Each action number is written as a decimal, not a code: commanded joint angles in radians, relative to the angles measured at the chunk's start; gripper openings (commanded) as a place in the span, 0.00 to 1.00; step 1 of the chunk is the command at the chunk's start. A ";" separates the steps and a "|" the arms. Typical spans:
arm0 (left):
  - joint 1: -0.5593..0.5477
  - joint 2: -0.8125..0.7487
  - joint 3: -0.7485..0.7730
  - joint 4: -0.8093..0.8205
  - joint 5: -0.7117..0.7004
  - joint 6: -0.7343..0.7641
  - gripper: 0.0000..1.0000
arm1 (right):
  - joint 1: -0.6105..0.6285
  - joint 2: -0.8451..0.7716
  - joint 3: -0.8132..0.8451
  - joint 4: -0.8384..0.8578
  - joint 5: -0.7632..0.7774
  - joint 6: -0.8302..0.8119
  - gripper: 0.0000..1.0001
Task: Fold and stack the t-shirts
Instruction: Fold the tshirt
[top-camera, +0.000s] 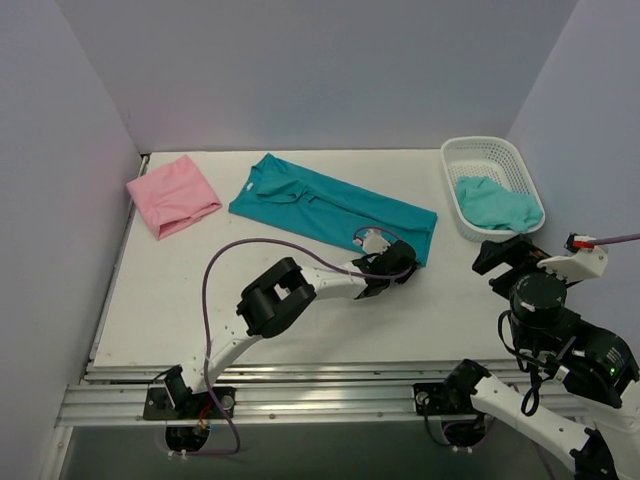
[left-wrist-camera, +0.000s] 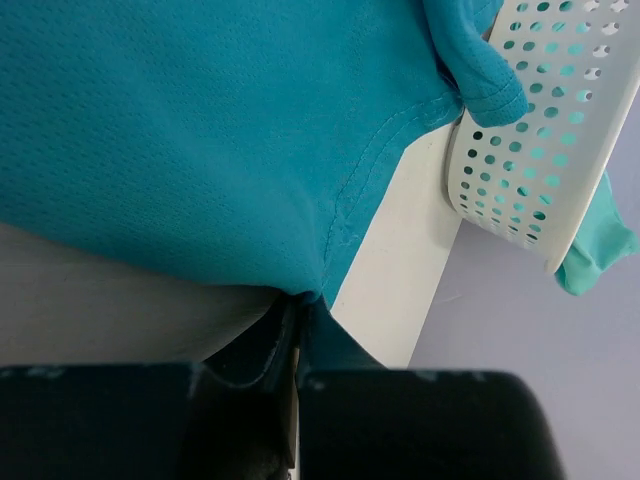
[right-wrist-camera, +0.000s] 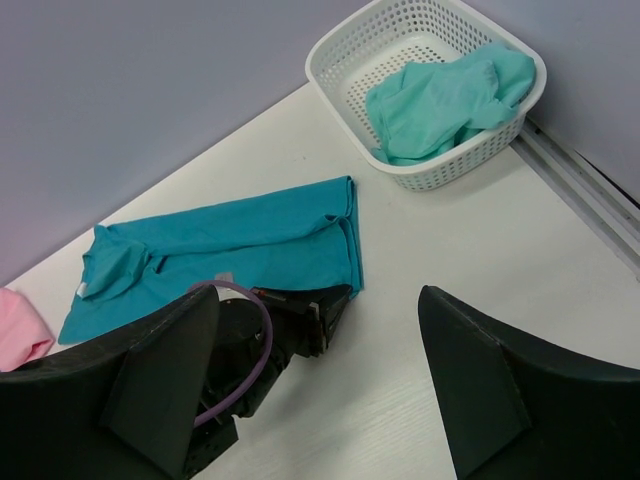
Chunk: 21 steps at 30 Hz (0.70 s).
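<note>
A teal t-shirt (top-camera: 330, 205), folded lengthwise, lies slantwise mid-table; it also shows in the right wrist view (right-wrist-camera: 230, 245). My left gripper (top-camera: 405, 262) is at its near right corner, and in the left wrist view it (left-wrist-camera: 300, 315) is shut on the shirt's hem (left-wrist-camera: 200, 130). A folded pink t-shirt (top-camera: 172, 195) lies at the far left. A mint t-shirt (top-camera: 497, 203) lies crumpled in the white basket (top-camera: 480, 142). My right gripper (right-wrist-camera: 320, 370) is open and empty, held high above the table's right side, apart from all shirts.
The basket (right-wrist-camera: 350, 40) stands at the far right against the wall, close to the teal shirt's right end (left-wrist-camera: 540, 150). Purple walls enclose the table on three sides. The left arm's purple cable (top-camera: 250, 250) loops over the near middle.
</note>
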 joint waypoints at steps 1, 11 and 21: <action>0.007 0.017 -0.003 0.017 0.024 0.013 0.02 | 0.000 -0.003 0.023 -0.017 0.050 0.008 0.76; 0.015 -0.220 -0.369 0.189 0.113 0.200 0.02 | 0.003 0.023 -0.011 0.046 0.010 -0.003 0.76; 0.021 -0.714 -1.070 0.171 0.064 0.331 0.02 | 0.006 0.098 -0.222 0.262 -0.226 0.017 0.73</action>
